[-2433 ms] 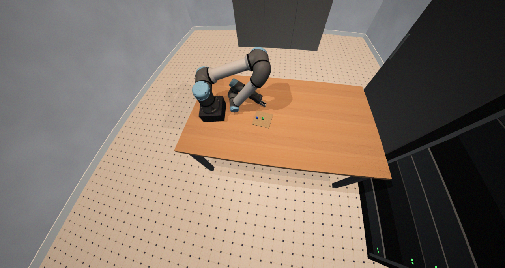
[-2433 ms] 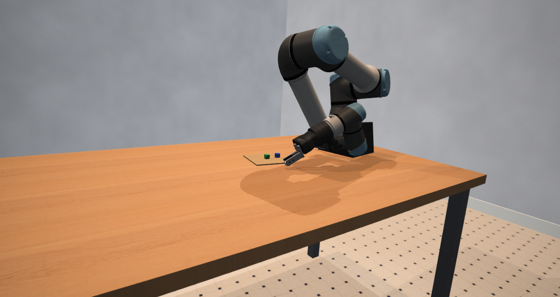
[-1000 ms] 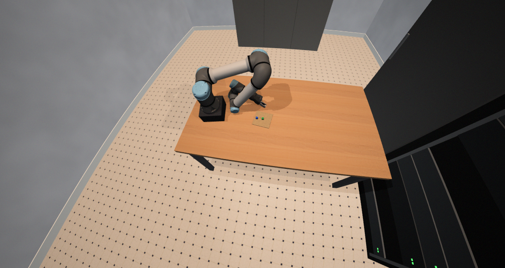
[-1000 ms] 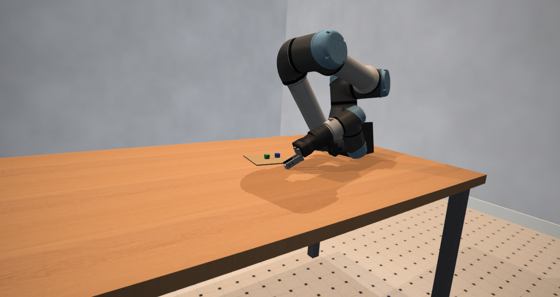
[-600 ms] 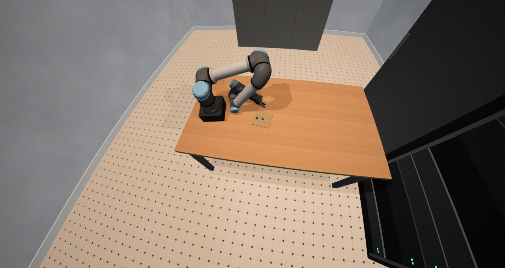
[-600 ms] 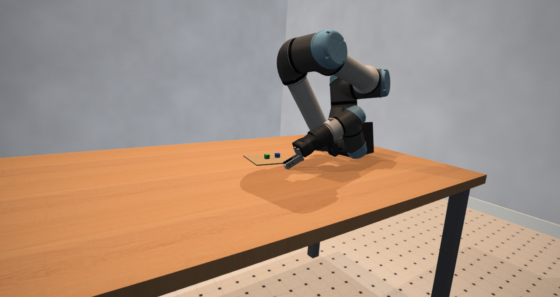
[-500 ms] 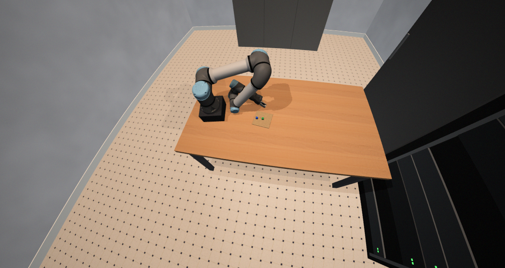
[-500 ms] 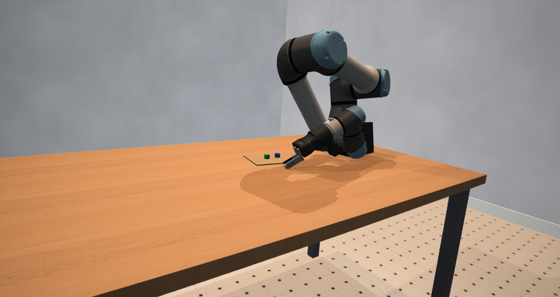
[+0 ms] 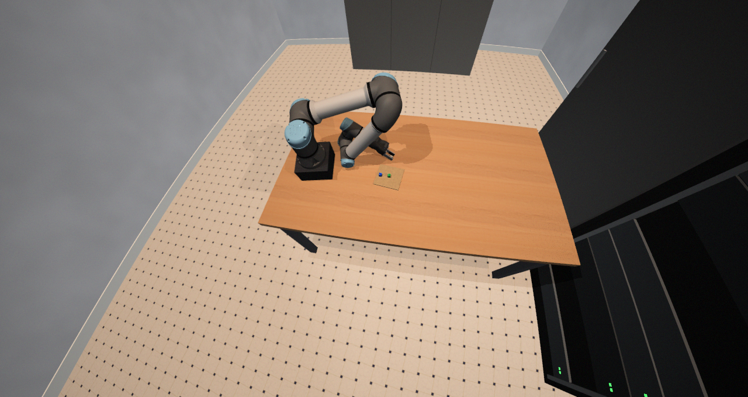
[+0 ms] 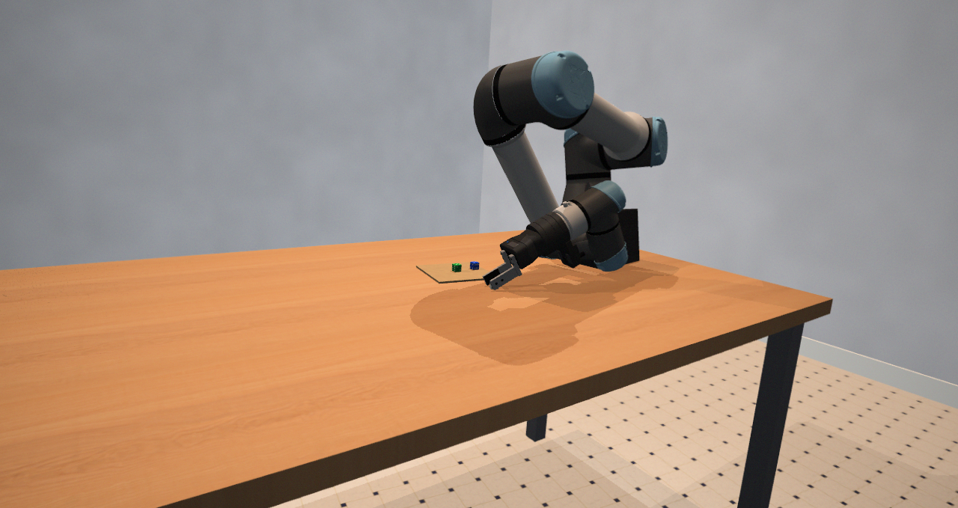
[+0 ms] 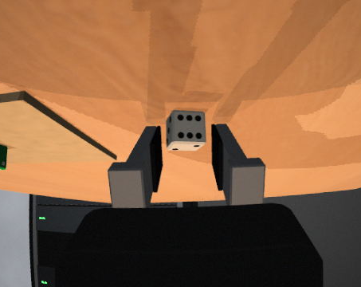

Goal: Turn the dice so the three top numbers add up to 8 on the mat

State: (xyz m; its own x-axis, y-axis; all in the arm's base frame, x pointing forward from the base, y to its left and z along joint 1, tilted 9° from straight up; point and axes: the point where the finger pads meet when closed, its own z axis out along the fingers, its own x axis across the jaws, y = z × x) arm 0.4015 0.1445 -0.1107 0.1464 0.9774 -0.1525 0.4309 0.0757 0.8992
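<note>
1. My claw (image 11: 186, 151) is spread, its two dark fingers standing apart on either side of the small white die with black pips (image 11: 186, 131), with gaps showing; I pinch nothing.
2. That white die sits on the bare wooden tabletop (image 10: 268, 344), off the thin tan square mat (image 9: 388, 178), with its six-pip face towards my wrist camera; I cannot tell its top number.
3. The small green die (image 10: 456, 267) and the small blue die (image 10: 474, 264) lie on the mat, the blue one near one edge; their top faces are too small to read.
4. My judgement: one die is not yet on the mat, and the sum is unconfirmed.
</note>
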